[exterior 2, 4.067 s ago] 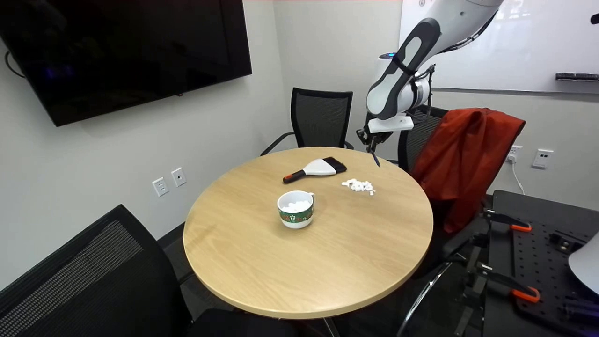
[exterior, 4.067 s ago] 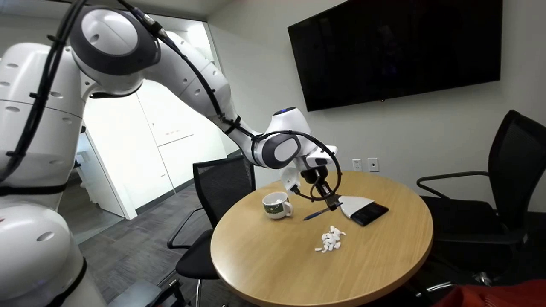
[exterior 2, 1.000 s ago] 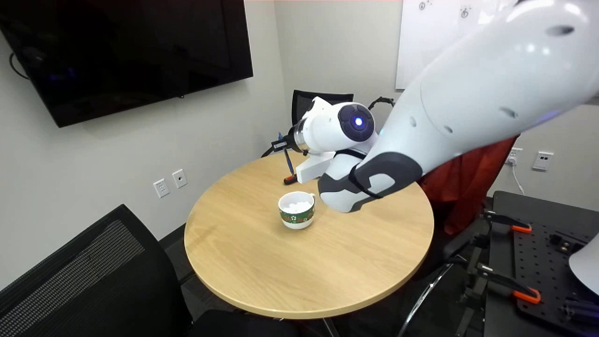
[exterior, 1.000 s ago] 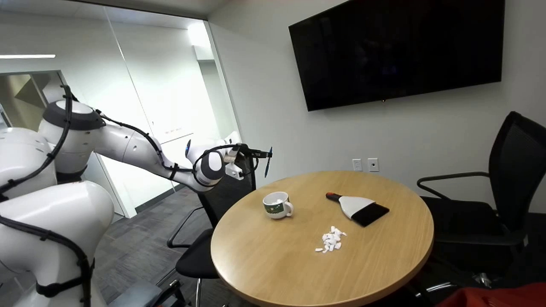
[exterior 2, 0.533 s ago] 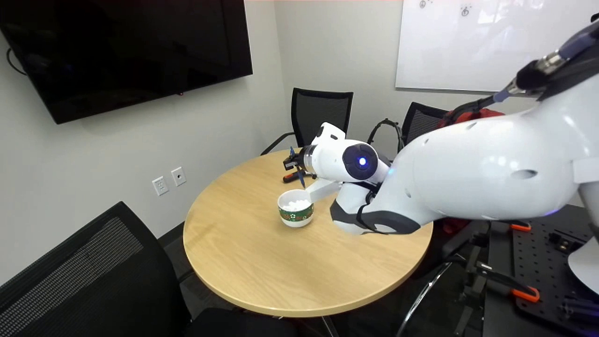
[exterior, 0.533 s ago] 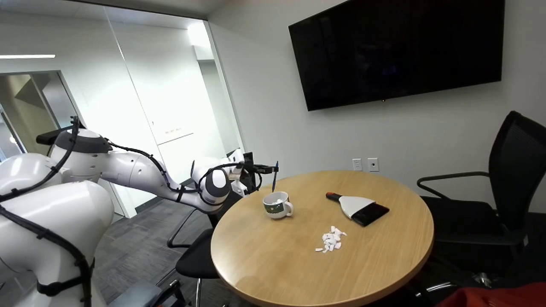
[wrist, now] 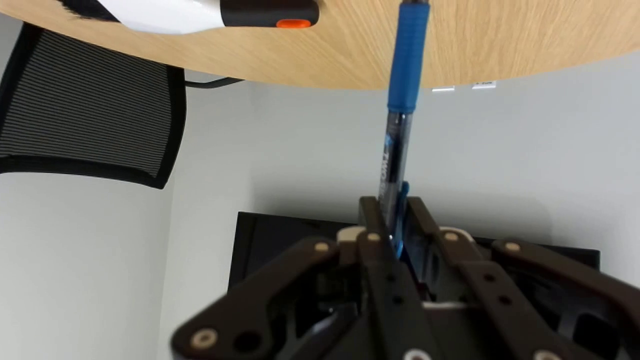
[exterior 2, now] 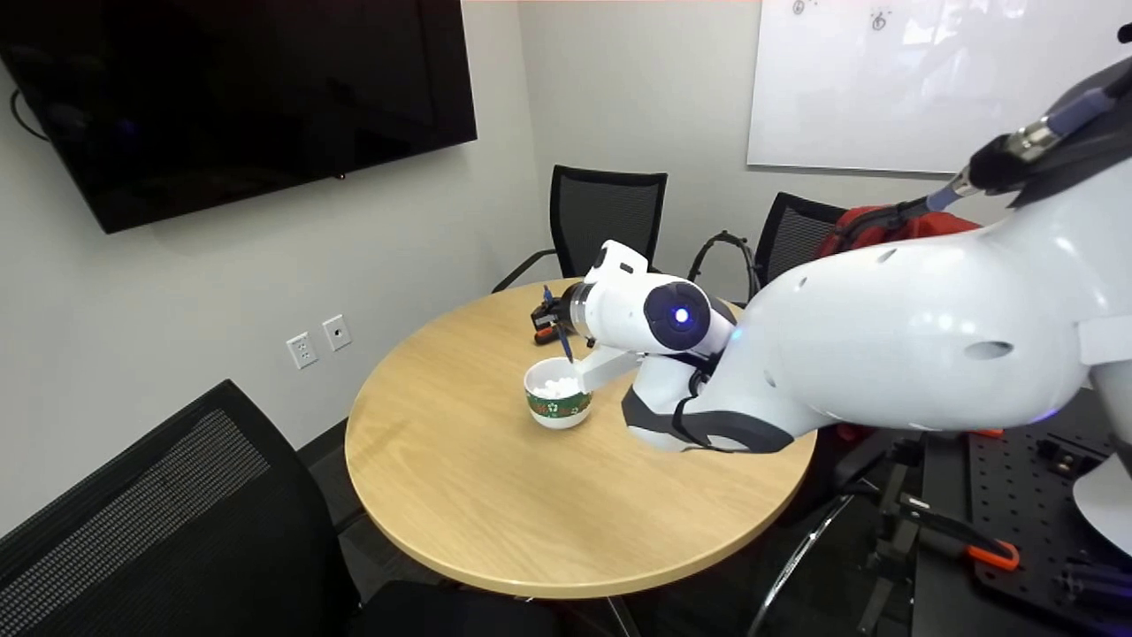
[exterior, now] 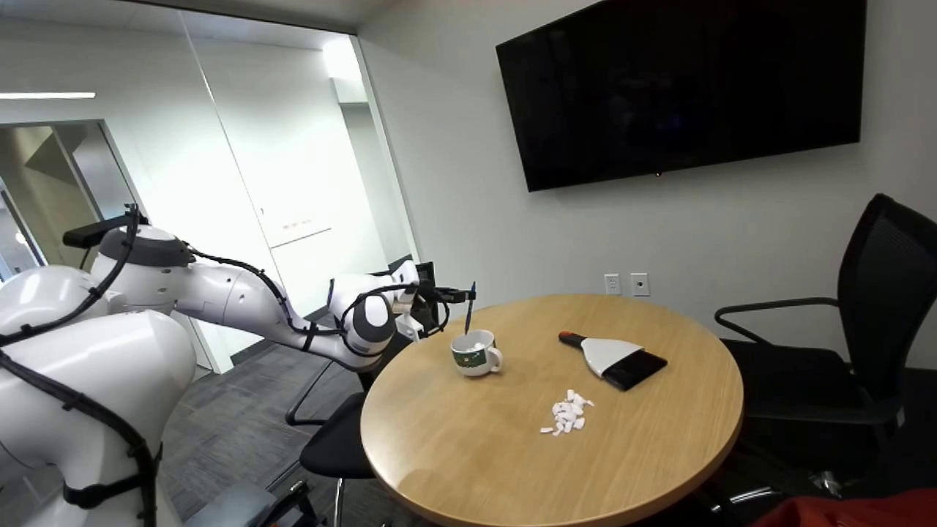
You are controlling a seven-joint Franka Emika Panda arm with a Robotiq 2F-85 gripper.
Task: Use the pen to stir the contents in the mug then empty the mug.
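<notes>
Lower and closer to the mug [exterior: 468,360] than 1 sec ago: the gripper [wrist: 393,210] and its pen [wrist: 407,65], while mug, brush [exterior: 605,354] and white pile [exterior: 568,411] stay put. The gripper is clamped on the pen near its clip, w/ the blue grip end sticking out, per the wrist view. In both exterior views the pen is near upright, tilted a bit, its lower end right by the mug's far rim; can't tell if the tip is inside or just behind it. The mug sits upright at left on the round table [exterior: 454,446] in an exterior view, handle to the right, w/ white bits [exterior 2: 557,387] inside. Nearer and to its right, the pile lies loose on the table; farther right is the brush, flat, black-and-orange handle to the far left, dark bristles to the near right. The arm [exterior: 227,293] reaches in from the left. Bkgd: screen [exterior: 681,95] on the far wall [exterior: 454,183], chair [exterior: 889,285] at right. Also in an exterior view: whiteboard [exterior 2: 920,80] at far right, w/ red cloth [exterior 2: 929,225] below it, partly hidden by the arm.
</notes>
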